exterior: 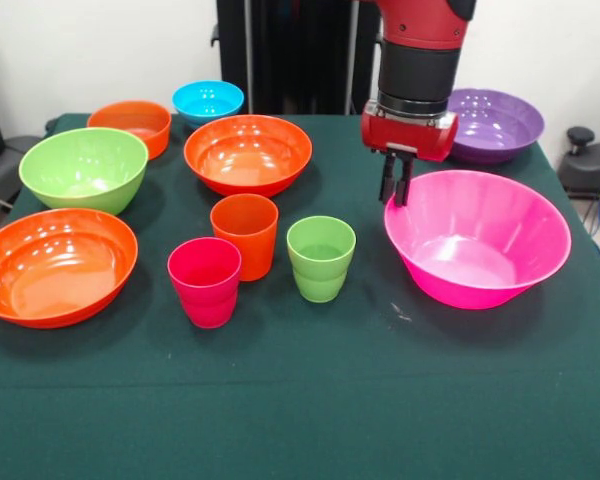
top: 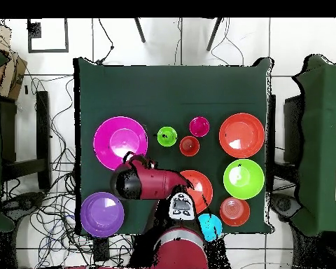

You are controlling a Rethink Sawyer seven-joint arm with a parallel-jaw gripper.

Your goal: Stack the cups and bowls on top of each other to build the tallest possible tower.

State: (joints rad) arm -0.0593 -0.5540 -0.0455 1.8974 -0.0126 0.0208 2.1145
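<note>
Three cups (exterior: 250, 235) stand upright, unstacked, mid-table among seven separate upright bowls (exterior: 248, 153)

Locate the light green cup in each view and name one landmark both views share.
Front view: the light green cup stands at centre, right of the orange cup and left of the pink bowl.
Overhead view: the light green cup sits just right of the pink bowl.
Shared landmark: the pink bowl.

I see bright, even light from above. Soft shadows pool under the bowls on the table (exterior: 300, 400). Glare streaks the pink bowl (exterior: 477, 238).
</note>
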